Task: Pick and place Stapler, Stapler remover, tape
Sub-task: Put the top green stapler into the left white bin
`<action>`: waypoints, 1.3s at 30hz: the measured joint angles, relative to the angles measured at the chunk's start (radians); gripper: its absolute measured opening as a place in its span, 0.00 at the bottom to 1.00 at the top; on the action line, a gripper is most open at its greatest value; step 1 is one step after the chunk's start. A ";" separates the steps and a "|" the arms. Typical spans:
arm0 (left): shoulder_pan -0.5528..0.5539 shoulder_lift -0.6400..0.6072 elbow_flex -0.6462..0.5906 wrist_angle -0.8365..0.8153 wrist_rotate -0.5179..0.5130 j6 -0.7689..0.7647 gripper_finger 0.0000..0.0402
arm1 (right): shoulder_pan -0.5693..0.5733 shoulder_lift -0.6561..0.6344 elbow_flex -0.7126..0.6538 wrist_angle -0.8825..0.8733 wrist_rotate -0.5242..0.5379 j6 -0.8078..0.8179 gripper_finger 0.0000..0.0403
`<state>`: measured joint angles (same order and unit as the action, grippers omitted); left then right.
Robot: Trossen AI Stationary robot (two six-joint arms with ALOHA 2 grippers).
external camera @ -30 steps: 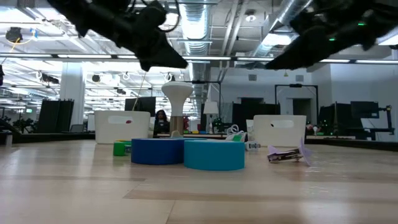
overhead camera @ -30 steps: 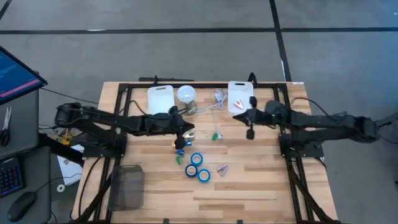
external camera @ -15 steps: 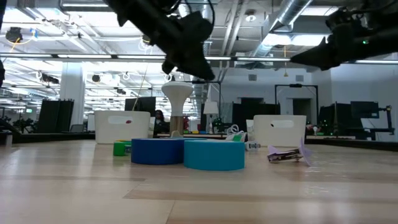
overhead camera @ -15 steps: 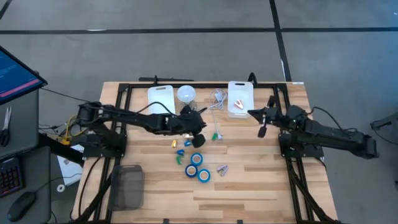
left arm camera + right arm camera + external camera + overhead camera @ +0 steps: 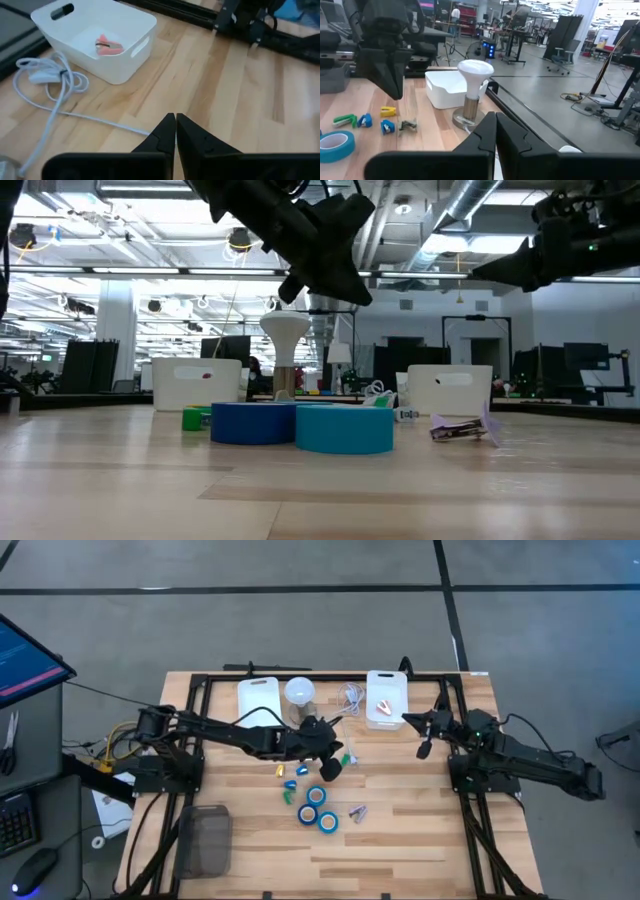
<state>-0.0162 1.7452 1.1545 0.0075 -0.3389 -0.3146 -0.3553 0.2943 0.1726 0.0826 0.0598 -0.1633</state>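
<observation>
light: bright, even overhead | shadows: soft | low view: foreground blurred

A: What kind of place is this?

B: Looks like a big open robotics lab. Exposed ducts (image 5: 470, 210) and strip lights (image 5: 130, 270) on the ceiling, grey concrete floor (image 5: 300, 620), and rows of black workstation frames (image 5: 512, 42) going way back.

A: Not a workshop?

B: Could pass for one (wooden table (image 5: 400, 840) on a metal frame), but there's a monitor (image 5: 25, 660), keyboard (image 5: 12, 825), office chairs (image 5: 560, 52) too.
</observation>
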 joint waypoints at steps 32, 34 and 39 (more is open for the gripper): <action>0.001 0.248 0.471 -0.494 -0.047 -0.257 0.01 | 0.000 0.000 0.000 -0.008 0.001 -0.020 0.00; 0.015 0.259 0.477 -0.542 -0.024 -0.316 0.01 | -0.001 0.000 0.000 -0.010 0.004 -0.020 0.00; 0.036 0.311 0.468 -0.562 0.047 -0.377 0.01 | -0.001 0.000 0.000 -0.020 0.024 -0.020 0.00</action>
<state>0.0201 2.0559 1.6230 -0.5542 -0.2920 -0.6916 -0.3565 0.2941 0.1726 0.0625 0.0837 -0.1833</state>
